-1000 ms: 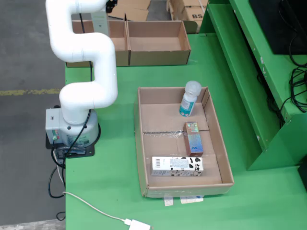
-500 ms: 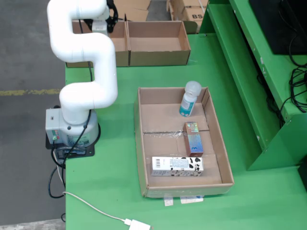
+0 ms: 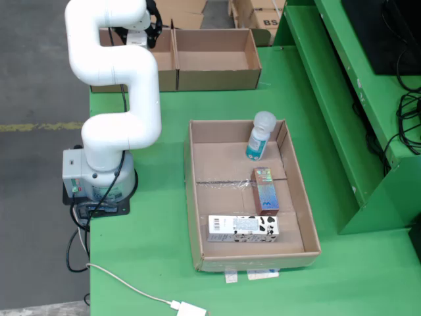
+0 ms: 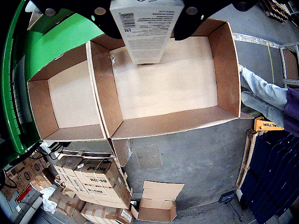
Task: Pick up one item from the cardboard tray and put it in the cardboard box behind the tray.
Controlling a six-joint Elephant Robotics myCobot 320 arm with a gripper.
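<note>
View from above, tray (image 3: pixel 192 197), three items.

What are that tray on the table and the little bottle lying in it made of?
The tray looks like plain matte brown cardboard, with raw folded walls and a taped seam. The bottle seems to be plastic: whitish body, cloudy see-through cap, teal label. Too small to be sure.

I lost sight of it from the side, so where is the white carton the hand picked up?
In the view that rides on the hand, the white printed carton hangs at top centre above the right-hand open cardboard box.
</note>
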